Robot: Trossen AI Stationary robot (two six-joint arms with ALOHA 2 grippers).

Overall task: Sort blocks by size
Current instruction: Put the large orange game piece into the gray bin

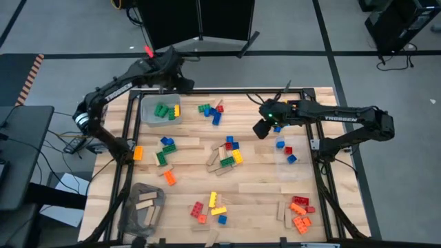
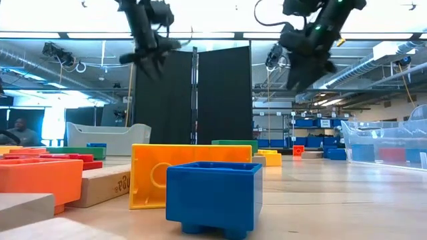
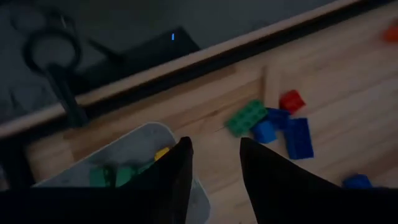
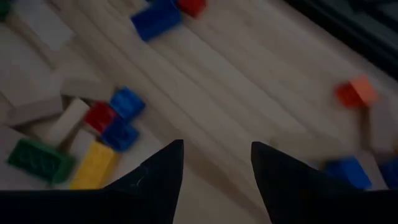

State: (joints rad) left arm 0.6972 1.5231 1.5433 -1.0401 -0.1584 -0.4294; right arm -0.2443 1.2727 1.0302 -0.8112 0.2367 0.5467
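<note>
I judge the sort partly done: green and yellow blocks [image 1: 165, 111] sit in the grey bin [image 1: 146, 117] at the far left, tan wooden pieces [image 1: 147, 200] in a near-left bin, a few in the clear bin [image 1: 298, 153] on the right. Many still lie loose mid-worktop [image 1: 255, 176]. My left end effector [image 3: 214, 165] hangs above the grey bin, my right end effector [image 4: 217, 165] high over the middle; both parted, empty.

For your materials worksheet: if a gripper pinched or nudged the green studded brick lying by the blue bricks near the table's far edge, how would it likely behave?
The green brick looks like rigid moulded plastic, so it should stay stiff when pinched. Small and probably hollow, it is likely light. It lies flat on the wooden table, so a nudge would probably slide it rather than roll or tip it, perhaps into the blue bricks beside it.
</note>
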